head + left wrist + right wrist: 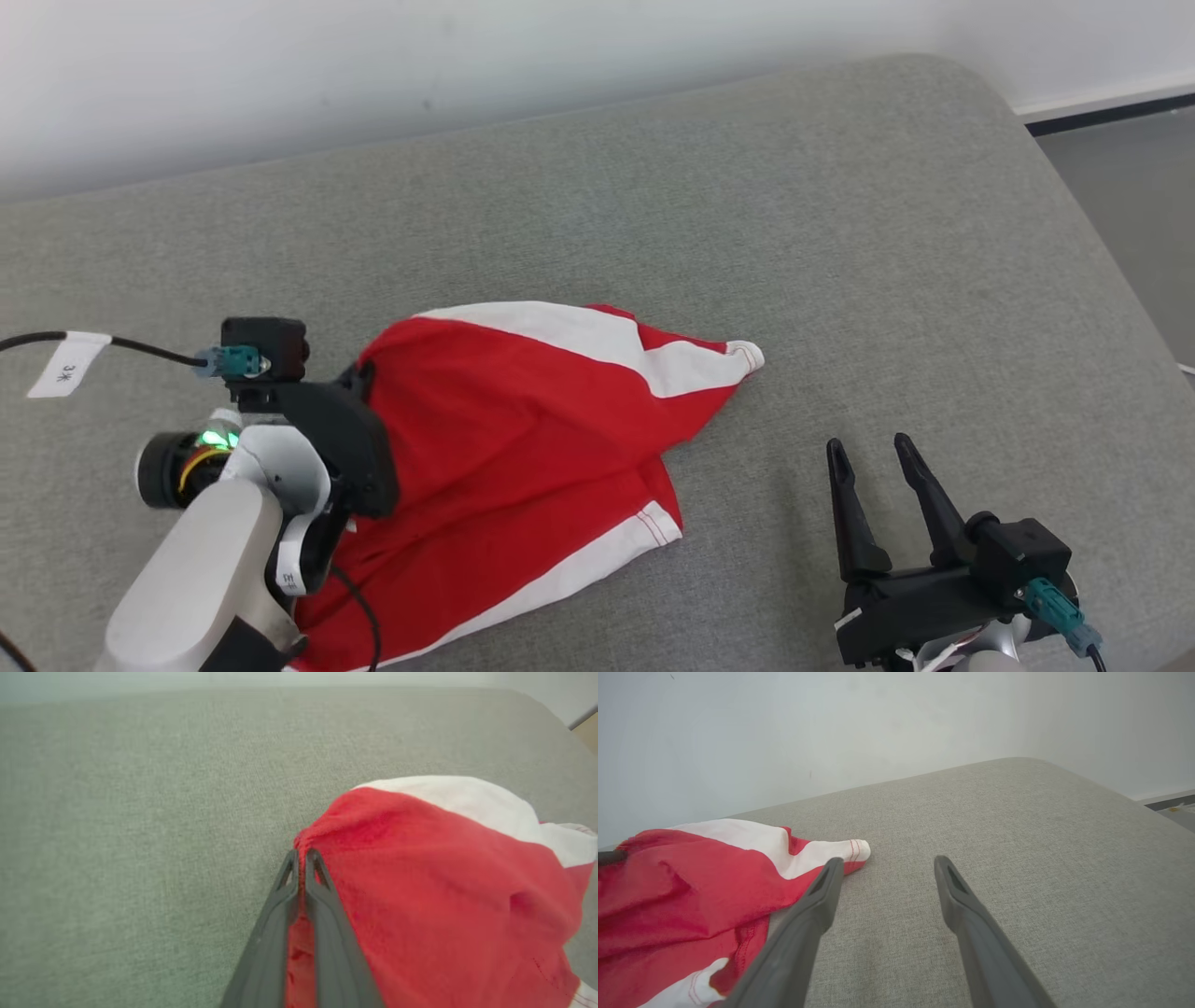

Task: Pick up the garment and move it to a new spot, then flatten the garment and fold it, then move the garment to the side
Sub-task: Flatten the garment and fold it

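Observation:
A red garment (504, 448) with white bands lies crumpled on the grey cushion, left of centre. My left gripper (359, 378) is at the cloth's left edge; in the left wrist view that gripper (302, 856) is shut, with a fold of the red garment (444, 882) pinched between its fingers. My right gripper (873, 457) hovers open at the lower right, clear of the cloth. Seen from the right wrist, its fingers (822, 891) stand apart over bare fabric, the garment (691, 882) lying off to their left.
The grey cushioned surface (840, 233) stretches wide behind and to the right of the garment. A white wall (373, 65) runs along its far edge. The cushion's rounded right edge drops to a grey floor (1139, 205).

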{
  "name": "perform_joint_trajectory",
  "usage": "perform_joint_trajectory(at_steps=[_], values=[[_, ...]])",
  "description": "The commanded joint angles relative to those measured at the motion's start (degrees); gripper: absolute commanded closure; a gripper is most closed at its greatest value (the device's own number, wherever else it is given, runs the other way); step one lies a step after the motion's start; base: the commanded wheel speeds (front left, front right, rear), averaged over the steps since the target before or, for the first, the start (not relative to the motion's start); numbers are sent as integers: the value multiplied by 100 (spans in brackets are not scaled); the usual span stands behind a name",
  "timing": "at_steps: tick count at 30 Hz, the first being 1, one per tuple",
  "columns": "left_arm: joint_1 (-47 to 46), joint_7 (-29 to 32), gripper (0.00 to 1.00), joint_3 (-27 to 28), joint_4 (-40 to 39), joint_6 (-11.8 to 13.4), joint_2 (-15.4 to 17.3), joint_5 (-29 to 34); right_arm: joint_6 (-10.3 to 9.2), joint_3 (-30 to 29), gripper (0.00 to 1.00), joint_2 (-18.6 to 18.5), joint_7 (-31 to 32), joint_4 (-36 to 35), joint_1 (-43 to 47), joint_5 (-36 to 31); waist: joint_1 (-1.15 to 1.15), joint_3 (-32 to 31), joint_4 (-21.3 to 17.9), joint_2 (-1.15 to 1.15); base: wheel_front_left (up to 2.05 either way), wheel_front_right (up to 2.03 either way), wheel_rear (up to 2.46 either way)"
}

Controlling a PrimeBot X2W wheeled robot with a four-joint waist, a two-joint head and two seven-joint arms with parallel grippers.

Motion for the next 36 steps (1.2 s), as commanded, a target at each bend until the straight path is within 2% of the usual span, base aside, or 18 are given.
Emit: perform_joint_trajectory(at_steps=[1,4,8,15,21,22,24,27,31,36], values=[[-13,-94,100,-2,-47,3,38,78,-12,-11,0,-2,-1,-24,3,-29,0,-28,98,-1,0,0,0],[204,-429,100,34,-375,30,59,108,-12,-52,0,-1,-1,-17,45,-57,0,-47,257,-1,0,0,0],[761,-590,100,-10,-1125,65,192,116,-12,-61,0,-1,-1,-6,99,-77,0,-88,461,-1,0,0,0],[2227,-383,100,-631,-2865,272,291,277,-12,-162,0,0,-1,-7,113,-143,0,-100,846,-1,0,0,0],[2661,-252,98,-1156,-3202,358,91,446,-12,-121,0,-1,-1,42,36,-153,0,-144,1058,-1,0,0,0],[2695,-201,56,-1255,-3152,356,90,493,-12,-100,0,-1,-1,61,31,-150,0,-153,1066,-1,0,0,0],[2733,-137,0,-1351,-3092,359,26,453,-13,-73,0,-4,-1,95,9,-135,0,-169,1070,-1,0,0,0],[2802,-138,0,-1326,-3101,402,-85,309,-13,-80,0,-4,-1,117,7,-127,0,-197,1027,-1,0,0,0],[2838,-164,0,-1107,-3233,471,-60,111,-13,-179,0,-1,-1,100,52,-175,0,-234,979,-1,0,0,0],[2639,-164,0,-659,-3680,616,152,17,-13,-351,0,0,29,7,119,-289,0,-289,922,-1,0,0,0]])
